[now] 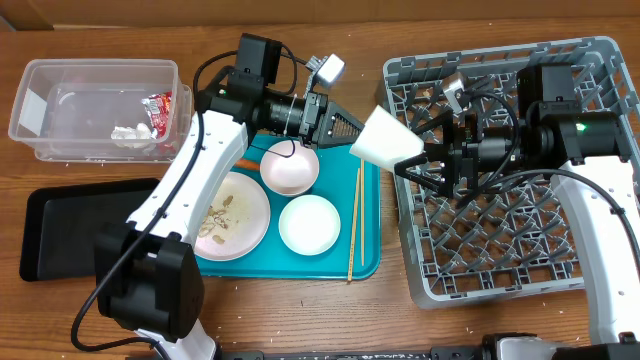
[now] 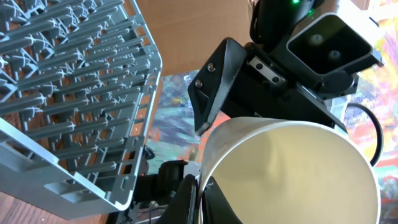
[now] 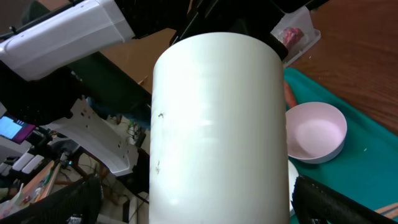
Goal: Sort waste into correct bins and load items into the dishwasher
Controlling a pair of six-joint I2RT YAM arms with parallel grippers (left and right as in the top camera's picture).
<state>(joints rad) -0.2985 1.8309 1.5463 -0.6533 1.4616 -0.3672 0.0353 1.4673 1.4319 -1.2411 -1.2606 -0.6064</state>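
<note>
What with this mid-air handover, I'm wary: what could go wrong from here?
The left gripper pinches the cup only at its rim; releasing before the open right gripper closes would drop it onto the rack edge or tray. The grippers are close and could collide.

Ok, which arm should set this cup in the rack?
Right. The right gripper, open, flanks the cup, its arm over the rack; the left gripper holds it from the tray side.

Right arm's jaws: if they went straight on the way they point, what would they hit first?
The white cup, almost certainly: it fills the right wrist view between the open right jaws, held in the air by the left jaws.
</note>
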